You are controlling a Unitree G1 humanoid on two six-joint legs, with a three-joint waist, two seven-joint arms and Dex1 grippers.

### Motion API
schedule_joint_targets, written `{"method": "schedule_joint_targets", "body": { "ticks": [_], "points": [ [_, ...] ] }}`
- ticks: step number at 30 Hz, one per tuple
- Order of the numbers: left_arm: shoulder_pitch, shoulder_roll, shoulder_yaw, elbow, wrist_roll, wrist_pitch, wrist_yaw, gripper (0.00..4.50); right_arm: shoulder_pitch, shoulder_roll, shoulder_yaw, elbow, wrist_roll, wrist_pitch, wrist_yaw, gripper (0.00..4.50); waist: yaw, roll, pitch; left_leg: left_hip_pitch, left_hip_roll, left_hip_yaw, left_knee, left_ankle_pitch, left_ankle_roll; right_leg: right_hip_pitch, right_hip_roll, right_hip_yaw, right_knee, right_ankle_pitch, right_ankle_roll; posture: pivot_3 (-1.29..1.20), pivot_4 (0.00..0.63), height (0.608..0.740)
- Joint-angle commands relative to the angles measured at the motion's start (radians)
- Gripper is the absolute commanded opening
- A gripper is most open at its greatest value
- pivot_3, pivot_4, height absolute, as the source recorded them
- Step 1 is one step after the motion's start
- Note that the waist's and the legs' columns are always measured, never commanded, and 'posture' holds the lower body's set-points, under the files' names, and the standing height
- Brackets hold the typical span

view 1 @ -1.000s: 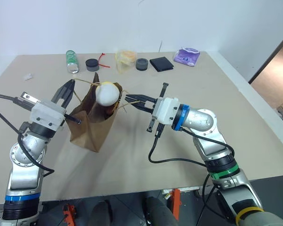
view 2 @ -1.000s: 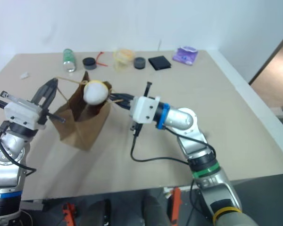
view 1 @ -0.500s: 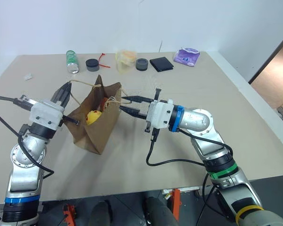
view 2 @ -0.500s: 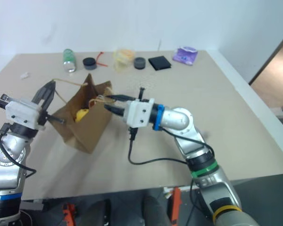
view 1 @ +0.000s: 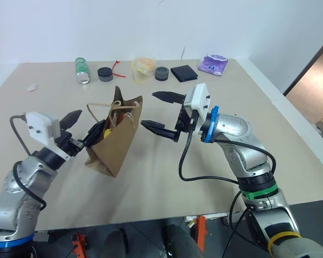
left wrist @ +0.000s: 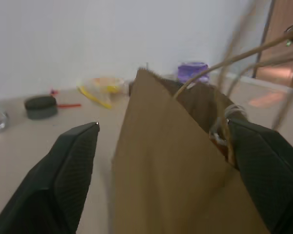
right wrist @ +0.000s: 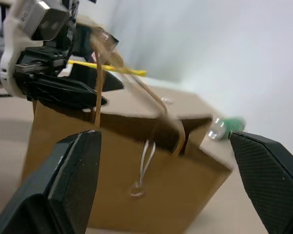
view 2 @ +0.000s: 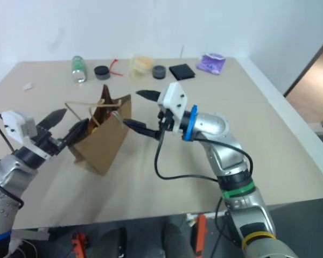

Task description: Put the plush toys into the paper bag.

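The brown paper bag (view 1: 117, 141) stands on the table with its mouth open and its tan cord handles (view 1: 98, 104) sticking up. A bit of yellow and orange-red plush toy (view 1: 112, 120) shows inside the mouth; the rest of the plush toys is hidden by the bag. My left gripper (view 1: 84, 124) is open at the bag's left side, and its right-hand finger is against the bag's edge without gripping it. My right gripper (view 1: 148, 110) is open just right of the bag's top, holding nothing. The right wrist view has the bag (right wrist: 122, 180) ahead and the left gripper (right wrist: 63, 90) behind it.
Along the far edge lie a clear bottle (view 1: 82, 70), two black round lids (view 1: 105, 73), a yellowish plastic bag (view 1: 143, 68), a black wallet (view 1: 184, 72) and a purple packet (view 1: 213, 64). The table's edge runs down the right side.
Both grippers have opened and let go of the bag's handles, and both wrists have rolled. The white and yellow ball has dropped from the bag's mouth down into the bag.
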Motion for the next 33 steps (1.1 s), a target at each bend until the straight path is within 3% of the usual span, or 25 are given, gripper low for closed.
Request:
{"method": "schedule_joint_targets", "body": {
  "ticks": [1, 2, 3, 8, 9, 11, 16, 24, 33],
  "points": [
    [0.025, 0.033, 0.065, -0.062, -0.09, 0.06, 0.0, 4.5, 0.02, -0.007, -0.01, -0.033, 0.073, 0.126, 0.018, 3.97, 0.0, 0.0, 0.0, 0.0, 0.0, 0.0, 0.0, 0.0, 0.0, 0.0, 0.0, 0.0, 0.0, 0.0, 0.0, 0.0, 0.15, 0.74],
    [0.036, 0.043, 0.086, -0.068, -0.117, 0.08, -0.001, 4.5, 0.034, -0.009, 0.014, -0.039, 0.064, 0.139, 0.025, 3.89, 0.0, 0.0, 0.0, 0.0, 0.0, 0.0, 0.0, 0.0, 0.0, 0.0, 0.0, 0.0, 0.0, 0.0, 0.0, 0.0, 0.15, 0.74],
    [0.047, 0.052, 0.104, -0.073, -0.147, 0.098, -0.005, 4.5, 0.046, -0.012, 0.034, -0.047, 0.056, 0.146, 0.037, 3.24, 0.0, 0.0, 0.0, 0.0, 0.0, 0.0, 0.0, 0.0, 0.0, 0.0, 0.0, 0.0, 0.0, 0.0, 0.0, 0.0, 0.15, 0.74],
    [0.109, 0.115, 0.214, -0.076, -0.292, 0.167, -0.039, 4.5, 0.059, 0.04, 0.096, -0.06, 0.055, 0.206, 0.022, 1.18, -0.006, 0.0, 0.0, 0.0, 0.0, 0.0, -0.001, 0.0, 0.0, -0.002, 0.0, 0.0, 0.0, -0.001, -0.001, 0.0, 0.15, 0.74],
    [0.114, 0.122, 0.224, -0.076, -0.311, 0.175, -0.042, 4.5, 0.055, 0.049, 0.101, -0.055, 0.049, 0.208, 0.018, 0.47, -0.006, 0.0, 0.0, 0.0, 0.0, 0.0, -0.001, 0.0, 0.0, -0.002, 0.0, 0.0, 0.0, -0.001, -0.001, 0.0, 0.15, 0.74],
    [0.124, 0.139, 0.247, -0.079, -0.352, 0.192, -0.051, 4.5, 0.044, 0.074, 0.115, -0.036, 0.034, 0.208, 0.012, 0.11, -0.006, 0.0, 0.0, 0.0, 0.0, 0.0, -0.001, 0.0, 0.0, -0.002, 0.0, -0.001, 0.0, -0.001, -0.001, 0.0, 0.15, 0.74],
    [0.19, 0.177, 0.266, -0.128, -0.444, 0.239, -0.098, 4.5, 0.002, 0.143, 0.156, 0.029, 0.006, 0.205, 0.01, 0.11, -0.008, 0.0, 0.001, 0.0, 0.0, 0.0, 0.0, 0.0, -0.001, -0.002, -0.001, -0.001, 0.0, -0.001, -0.001, 0.0, 0.15, 0.74],
    [0.24, 0.17, 0.134, -0.155, -0.188, 0.161, -0.103, 4.5, -0.09, 0.249, 0.192, 0.176, -0.052, 0.154, 0.01, 0.11, -0.014, 0.0, 0.001, 0.0, 0.0, 0.0, -0.001, -0.001, -0.001, -0.002, -0.001, -0.001, -0.001, -0.001, -0.002, 0.0, 0.15, 0.74],
    [0.22, 0.11, 0.014, -0.153, -0.052, 0.118, -0.082, 4.5, -0.154, 0.35, 0.193, 0.285, -0.095, 0.094, 0.015, 0.11, -0.021, 0.0, 0.0, -0.001, 0.001, 0.0, -0.001, -0.001, -0.002, -0.003, -0.001, -0.002, -0.001, 0.0, -0.003, 0.0, 0.15, 0.74]
  ]
}}
